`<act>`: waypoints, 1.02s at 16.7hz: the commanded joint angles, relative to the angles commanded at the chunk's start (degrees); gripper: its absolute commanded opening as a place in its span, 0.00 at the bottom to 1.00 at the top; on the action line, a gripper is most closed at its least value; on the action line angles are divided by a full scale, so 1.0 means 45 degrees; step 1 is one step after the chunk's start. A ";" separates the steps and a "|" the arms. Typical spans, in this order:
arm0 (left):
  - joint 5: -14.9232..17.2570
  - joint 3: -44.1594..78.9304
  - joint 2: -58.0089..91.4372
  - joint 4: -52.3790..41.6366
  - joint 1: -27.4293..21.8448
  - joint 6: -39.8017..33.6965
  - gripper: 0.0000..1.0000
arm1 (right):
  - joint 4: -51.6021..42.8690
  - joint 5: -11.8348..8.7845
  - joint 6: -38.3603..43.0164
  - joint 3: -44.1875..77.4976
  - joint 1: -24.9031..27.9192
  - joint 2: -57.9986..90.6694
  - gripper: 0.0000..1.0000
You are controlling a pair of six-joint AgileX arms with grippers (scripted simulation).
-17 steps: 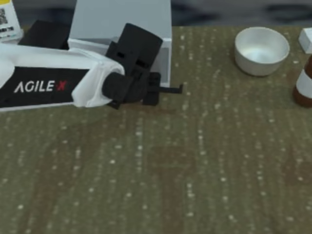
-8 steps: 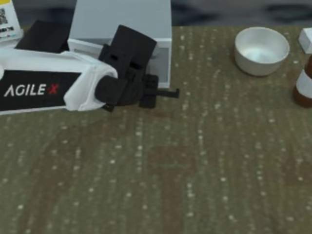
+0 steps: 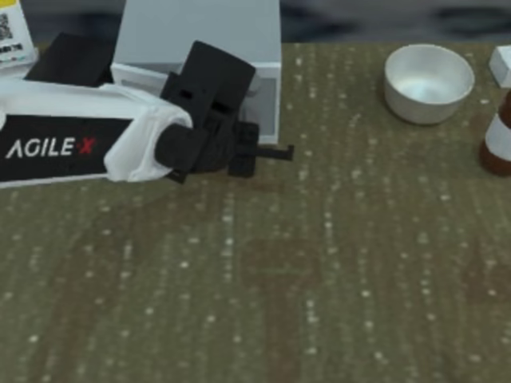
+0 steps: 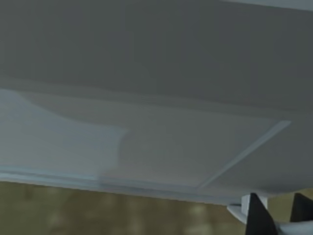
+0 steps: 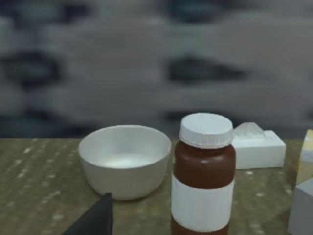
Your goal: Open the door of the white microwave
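The white microwave (image 3: 200,28) stands at the back left of the table, its front facing the near side. In the left wrist view its door (image 4: 146,137) fills most of the picture, seen close up. My left gripper (image 3: 267,152) sits at the microwave's front right corner, low over the table. Its dark fingers (image 4: 254,218) stand on either side of the small white door handle (image 4: 239,208), shut on it. My right gripper (image 5: 98,220) stays parked outside the top view, at the table's right side.
A white bowl (image 3: 428,80) sits at the back right, with a brown bottle with a white cap and label (image 3: 499,140) and a white box (image 3: 503,64) at the right edge. A black box (image 3: 68,56) lies left of the microwave.
My left arm has drawn back a little to the left, taking the gripper with it along the microwave's front. Over the last half second it has barely moved.
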 joint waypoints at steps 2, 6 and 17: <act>0.0000 0.0000 0.0000 0.0000 0.0000 0.0000 0.00 | 0.0000 0.0000 0.0000 0.0000 0.0000 0.0000 1.00; 0.0000 0.0000 0.0000 0.0000 0.0000 0.0000 0.00 | 0.0000 0.0000 0.0000 0.0000 0.0000 0.0000 1.00; 0.0252 -0.0204 -0.0136 0.0096 0.0002 0.0219 0.00 | 0.0000 0.0000 0.0000 0.0000 0.0000 0.0000 1.00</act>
